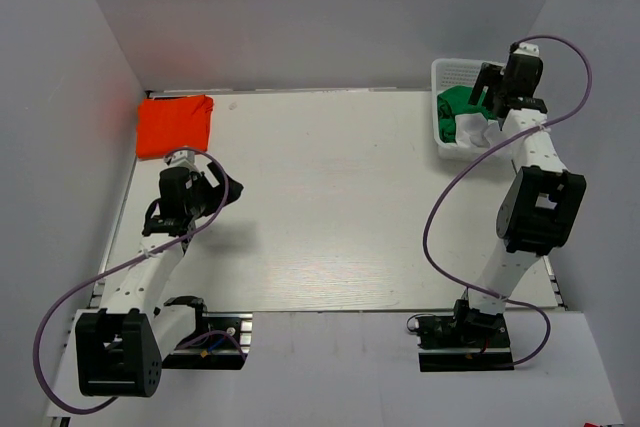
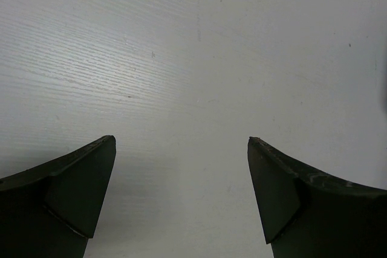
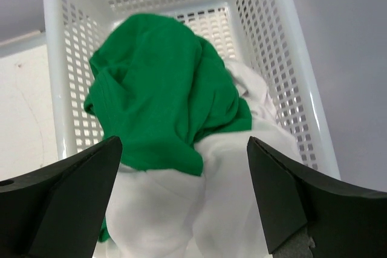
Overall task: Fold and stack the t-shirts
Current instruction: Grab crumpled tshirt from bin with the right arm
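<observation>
Inside the basket lies the green shirt, crumpled in a heap on top of white cloth. From the right wrist, the green shirt fills the middle of the basket, draped over the white cloth, which spreads toward the basket's near end. The right claw hangs just over the basket, above the heap. Its fingers are spread wide, and this right claw grips nothing; whether it touches the cloth I cannot tell.

Far to the left of the basket, across the bench, the orange shirt lies flat, folded into a neat rectangle. It is about level with the basket.

Also well left of the basket, and nearer the arm bases than the orange shirt, the left claw hangs over the bench. From the left wrist, the left claw is spread apart with only bare bench between its fingers, holding nothing.
</observation>
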